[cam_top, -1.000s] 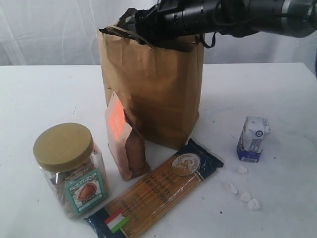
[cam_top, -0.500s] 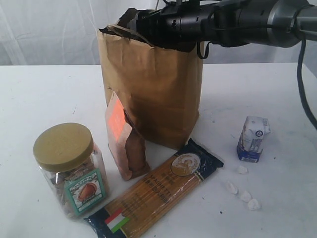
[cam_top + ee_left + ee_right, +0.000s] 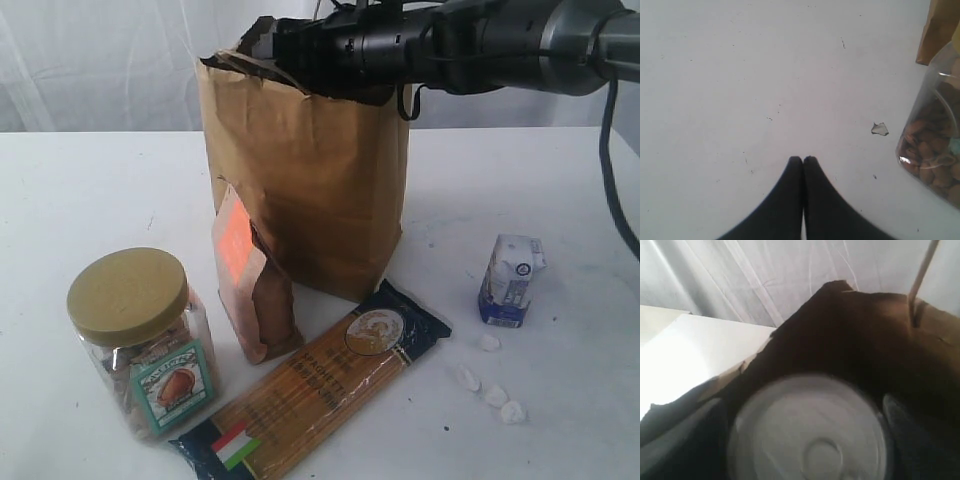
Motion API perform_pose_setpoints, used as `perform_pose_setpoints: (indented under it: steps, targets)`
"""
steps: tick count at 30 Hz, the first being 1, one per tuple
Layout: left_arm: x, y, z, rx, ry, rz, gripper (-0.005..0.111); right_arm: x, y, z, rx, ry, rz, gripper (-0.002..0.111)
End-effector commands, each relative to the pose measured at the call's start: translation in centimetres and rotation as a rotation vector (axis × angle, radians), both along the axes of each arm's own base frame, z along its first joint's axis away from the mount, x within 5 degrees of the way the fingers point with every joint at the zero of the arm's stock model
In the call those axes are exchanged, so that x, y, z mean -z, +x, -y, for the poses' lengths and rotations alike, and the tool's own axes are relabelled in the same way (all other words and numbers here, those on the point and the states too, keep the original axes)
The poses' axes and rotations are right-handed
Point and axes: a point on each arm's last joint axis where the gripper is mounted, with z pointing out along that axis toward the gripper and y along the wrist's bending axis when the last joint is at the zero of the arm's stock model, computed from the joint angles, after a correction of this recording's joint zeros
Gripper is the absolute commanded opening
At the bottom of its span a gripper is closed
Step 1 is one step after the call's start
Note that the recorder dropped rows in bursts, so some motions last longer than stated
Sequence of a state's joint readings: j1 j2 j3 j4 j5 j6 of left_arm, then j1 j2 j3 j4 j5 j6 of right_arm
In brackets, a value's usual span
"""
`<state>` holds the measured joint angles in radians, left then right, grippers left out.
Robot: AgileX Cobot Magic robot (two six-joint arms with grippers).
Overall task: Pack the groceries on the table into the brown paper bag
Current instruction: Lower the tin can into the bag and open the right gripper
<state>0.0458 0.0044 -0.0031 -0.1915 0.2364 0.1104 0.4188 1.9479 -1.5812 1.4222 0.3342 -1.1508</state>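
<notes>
Holding dark tin [image 3: 810,435] over brown paper bag [image 3: 300,180], flat end facing wrist

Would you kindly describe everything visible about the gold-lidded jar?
The gold-lidded jar stands upright on the white table, near left in the exterior view, lid on. Its clear, plastic-looking body shows brown lumpy contents and a teal label picturing something brown. Nothing grips it; whether the spaghetti pack by its base touches it is unclear.

Right arm [image 3: 470,45]: glossy black barrels, black sleeve behind them, black cable [image 3: 607,170] hanging off. Left tool [image 3: 803,160]: two matte black tapered fingers [image 3: 782,200].
</notes>
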Motion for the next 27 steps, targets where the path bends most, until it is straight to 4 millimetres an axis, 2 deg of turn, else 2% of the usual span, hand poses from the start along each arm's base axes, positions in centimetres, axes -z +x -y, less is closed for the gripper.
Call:
perform_pose_setpoints:
  steps: [1, 3, 13, 23, 27]
  targets:
    - [0.1, 0.0, 0.0, -0.001, -0.008, 0.0, 0.0, -0.6, -0.3, 0.0, -0.013, 0.031, -0.008, 0.091]
    - [0.1, 0.0, 0.0, -0.001, -0.008, 0.0, 0.0, -0.6, -0.4, -0.1, -0.025, 0.033, -0.011, 0.094]
    - [0.1, 0.0, 0.0, -0.001, -0.008, 0.0, 0.0, -0.6, -1.0, -0.7, -0.111, 0.048, -0.031, 0.094]
    - [0.1, 0.0, 0.0, -0.001, -0.008, 0.0, 0.0, -0.6, -2.4, -1.6, -0.282, 0.08, -0.073, 0.094]
    - [0.1, 0.0, 0.0, -0.001, -0.008, 0.0, 0.0, -0.4, -2.4, -1.5, -0.292, 0.034, -0.059, 0.094]
